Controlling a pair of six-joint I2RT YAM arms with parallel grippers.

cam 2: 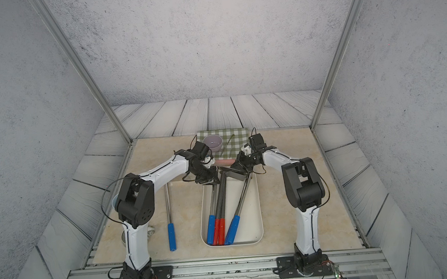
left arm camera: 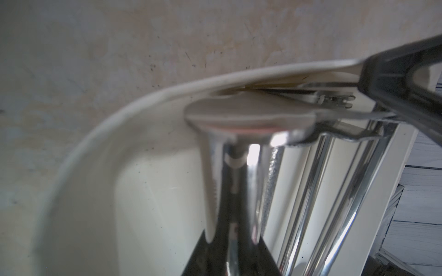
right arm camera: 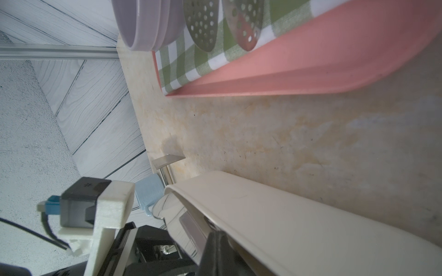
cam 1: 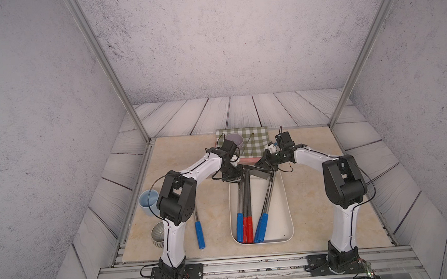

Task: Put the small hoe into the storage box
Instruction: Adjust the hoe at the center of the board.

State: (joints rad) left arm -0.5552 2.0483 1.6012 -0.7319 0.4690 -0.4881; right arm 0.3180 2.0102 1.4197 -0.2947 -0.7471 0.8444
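The cream storage box (cam 1: 278, 222) (cam 2: 249, 219) lies mid-table with several hoes in it, blue and red handles toward me. My left gripper (cam 1: 233, 177) (left arm camera: 230, 236) is over the box's far left corner, shut on the chrome shaft of a small hoe (left arm camera: 239, 191) just below its blade (left arm camera: 248, 114). That hoe's blue handle (cam 1: 239, 226) rests in the box. My right gripper (cam 1: 262, 163) (right arm camera: 218, 235) is shut at the box's far rim (right arm camera: 287, 203), beside a dark hoe blade (cam 1: 259, 172), with nothing seen between its fingers. Another blue-handled hoe (cam 1: 200, 234) (cam 2: 171, 236) lies on the table left of the box.
Behind the box is a pink tray (right arm camera: 311, 59) with a green checked cloth (cam 1: 252, 140), a lilac bowl (cam 1: 234, 140) and slotted spoons. A blue cup (cam 1: 148, 202) and a metal bowl (cam 1: 157, 235) stand by the left arm's base, near the table's left edge.
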